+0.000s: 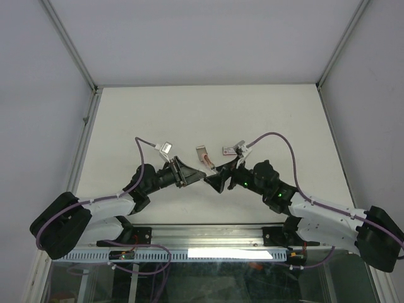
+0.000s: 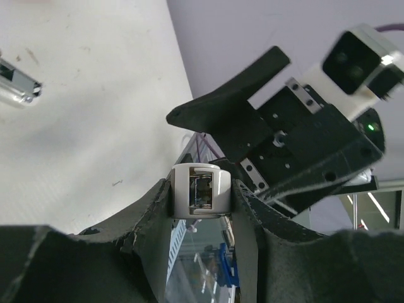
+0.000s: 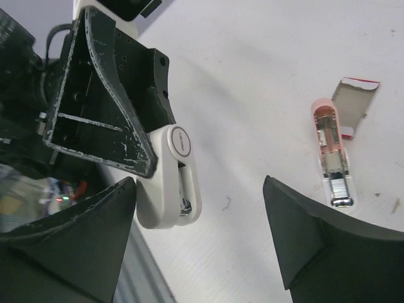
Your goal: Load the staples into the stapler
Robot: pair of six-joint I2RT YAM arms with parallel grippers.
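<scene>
The left end effector [image 2: 202,197] is pressed shut on the stapler [image 2: 202,183], one black finger on each flank, and holds it in the air above the surface [image 3: 271,57]. Mostly white plastic of the stapler shows. End-on in the left wrist view it is a rounded U-shaped shell with a metal channel inside. In the right wrist view it is a rounded white arm over a wider white body with a dark slot along its side. The right end effector [image 3: 199,186] is spread wide with nothing between its fingers, and its tips sit near the stapler, facing it. To the right of the stapler in the right wrist view, well apart from it, a slim pink-and-white piece [image 3: 332,158] lies on the surface with its open side up. It is pale pink at the far end and white at the near end, with silvery metal inside and a bright silvery block at the white end. Whether it is a staple tray or a part of the stapler cannot be told. A grey card flap [image 3: 353,104] with a red edge touches its pink end. In the overhead view the red-and-white staple box [image 1: 228,151] lies flat, beyond the stapler and to its right, just beside the right wrist camera.
</scene>
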